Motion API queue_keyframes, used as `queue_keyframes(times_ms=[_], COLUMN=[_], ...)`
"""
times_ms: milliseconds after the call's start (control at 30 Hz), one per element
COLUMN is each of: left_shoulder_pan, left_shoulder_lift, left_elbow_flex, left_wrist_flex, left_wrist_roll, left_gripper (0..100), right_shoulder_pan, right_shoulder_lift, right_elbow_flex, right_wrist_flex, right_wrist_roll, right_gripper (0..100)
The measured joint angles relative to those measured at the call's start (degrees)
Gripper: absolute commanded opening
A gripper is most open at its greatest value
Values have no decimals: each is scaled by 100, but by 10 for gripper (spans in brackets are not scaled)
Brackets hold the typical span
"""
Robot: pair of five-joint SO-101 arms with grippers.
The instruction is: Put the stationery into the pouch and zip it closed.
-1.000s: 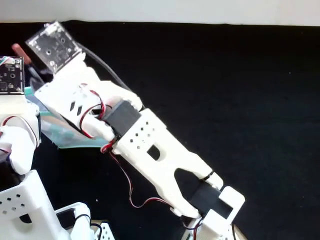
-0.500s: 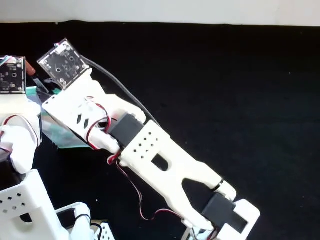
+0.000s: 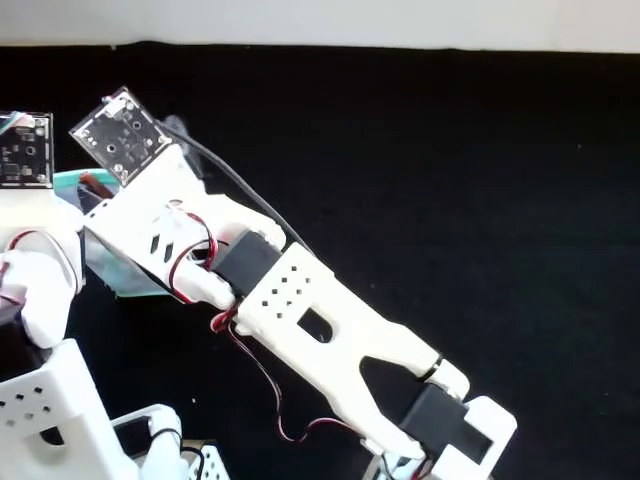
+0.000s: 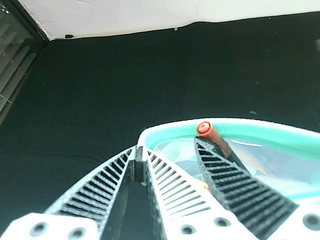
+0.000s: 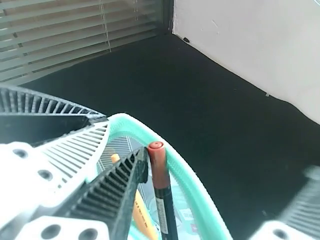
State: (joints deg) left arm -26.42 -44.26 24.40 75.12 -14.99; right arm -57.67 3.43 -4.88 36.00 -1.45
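At the upper left of the high view, the pouch [image 3: 70, 181] lies on the black tabletop [image 3: 450, 150], mostly hidden beneath the two white arms. Its teal zip rim [image 4: 260, 131] curves open, and the walls look like thin clear film. I judge it to be light and floppy, so the mouth will sag shut unless it is held by the stiffer rim. The rim end near the zip is the best place to take hold. I cannot see the slider.

A red-capped pen [image 5: 160, 185] stands tip-down inside the mouth, with its cap above the rim. It is slim, rigid and smooth, so it is likely to slip unless pinched across the barrel. An orange pencil [image 5: 137, 210] lies deeper inside the pouch.

The left gripper [image 4: 139, 155] has its ribbed jaws clenched together on the near end of the rim, pinning the pouch open. The right gripper [image 5: 215, 185] hangs over the mouth. One dark ribbed jaw touches the pen's side, and the other sits well apart at the lower right of the right wrist view. The jaws look released, and the pen seems to lean rather than be gripped.

Pushing the pen fully in and then closing the zip appear to be what remains. The soft rim could buckle under a sideways pull.
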Motion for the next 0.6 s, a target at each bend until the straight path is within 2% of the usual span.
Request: queue_keyframes(times_ms=[400, 600], left_shoulder_pan=[0, 0], left_shoulder_lift=[0, 0], left_elbow_flex=[0, 0], left_wrist_flex=[-9, -9], left_wrist_roll=[0, 0], left_gripper=[7, 7], right_shoulder_pan=[774, 818], right_shoulder_lift=[-1424, -1829], right_elbow_flex=[343, 343], right_wrist_flex=[378, 791], right_wrist_roll=[0, 0], right_gripper=[518, 518])
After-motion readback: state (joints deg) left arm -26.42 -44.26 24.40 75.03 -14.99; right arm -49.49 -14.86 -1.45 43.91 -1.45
